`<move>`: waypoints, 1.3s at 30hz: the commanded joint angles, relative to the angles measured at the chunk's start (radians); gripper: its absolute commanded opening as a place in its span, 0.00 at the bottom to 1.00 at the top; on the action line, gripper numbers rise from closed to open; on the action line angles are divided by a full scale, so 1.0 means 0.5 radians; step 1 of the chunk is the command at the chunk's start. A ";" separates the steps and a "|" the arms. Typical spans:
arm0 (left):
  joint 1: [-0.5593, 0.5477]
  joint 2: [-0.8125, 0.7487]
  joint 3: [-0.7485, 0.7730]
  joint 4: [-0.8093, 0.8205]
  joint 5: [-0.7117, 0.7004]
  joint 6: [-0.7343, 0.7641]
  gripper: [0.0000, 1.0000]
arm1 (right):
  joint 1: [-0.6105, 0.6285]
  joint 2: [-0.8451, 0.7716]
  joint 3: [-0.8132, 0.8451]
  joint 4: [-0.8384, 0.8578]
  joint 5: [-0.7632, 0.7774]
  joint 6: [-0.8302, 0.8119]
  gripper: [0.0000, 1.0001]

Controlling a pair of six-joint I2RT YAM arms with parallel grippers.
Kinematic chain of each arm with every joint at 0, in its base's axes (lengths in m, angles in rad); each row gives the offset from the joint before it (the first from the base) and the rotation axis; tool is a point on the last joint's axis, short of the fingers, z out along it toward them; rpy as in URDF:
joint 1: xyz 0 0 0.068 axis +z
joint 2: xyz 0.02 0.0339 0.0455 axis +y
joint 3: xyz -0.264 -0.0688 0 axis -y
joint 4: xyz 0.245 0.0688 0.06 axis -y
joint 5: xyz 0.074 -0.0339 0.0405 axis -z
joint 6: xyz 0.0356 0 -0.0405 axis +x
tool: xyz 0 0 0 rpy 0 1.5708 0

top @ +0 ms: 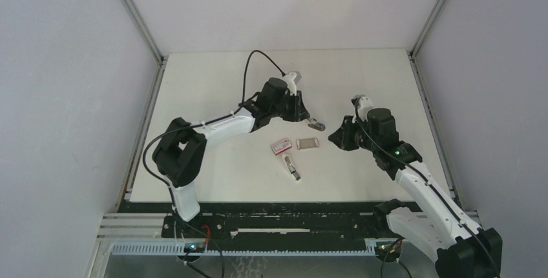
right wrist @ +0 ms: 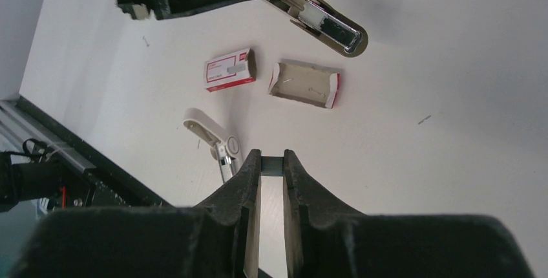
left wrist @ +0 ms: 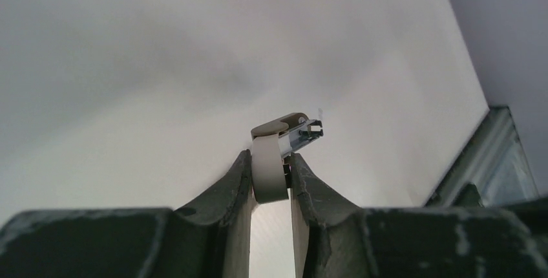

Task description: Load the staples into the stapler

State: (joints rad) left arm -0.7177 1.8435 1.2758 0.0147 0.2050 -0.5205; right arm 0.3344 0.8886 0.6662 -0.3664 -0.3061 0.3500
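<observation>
Reading the staples (right wrist: 272,165) first: we see a small grey block pinched betw. the tips of the right gripper (right wrist: 272,156), whose jaws stand narrow on it. It's too small to make out single legs. The stapler (right wrist: 326,26) lies ahead of those fingers and up to the right, well apart. Its long axis slants across our line of approach, not along it. Its front shows a dark trough rimmed in bright metal, w/ smooth beige plastic at the back, where the left gripper (left wrist: 269,160) is clamped. We judge the strip must be turned to match that trough. Betw. fingers and stapler lie a red-and-white box (right wrist: 229,70) and an open cardboard tray (right wrist: 305,84). Just left of the fingertips is a white plastic part (right wrist: 208,129) w/ a metal end.
</observation>
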 commanded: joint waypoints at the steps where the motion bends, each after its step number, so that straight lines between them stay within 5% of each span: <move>1: -0.009 -0.237 0.021 -0.198 0.466 0.231 0.00 | 0.057 -0.136 0.105 -0.185 -0.110 -0.120 0.13; 10: -0.085 -0.196 -0.074 -0.464 1.024 0.765 0.00 | 0.616 -0.055 0.108 -0.301 0.281 -0.123 0.13; 17: -0.086 -0.026 0.105 -0.767 1.132 1.097 0.00 | 0.847 0.173 0.101 -0.268 0.562 -0.114 0.13; 39: -0.088 0.212 0.267 -0.902 1.170 1.310 0.00 | 0.981 0.716 -0.017 0.176 0.619 -0.101 0.12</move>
State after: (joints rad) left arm -0.7582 1.9526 1.3571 -0.4347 0.7460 0.0982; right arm 0.8112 1.2205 0.6651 -0.3470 -0.0116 0.3054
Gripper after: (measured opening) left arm 0.271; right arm 0.133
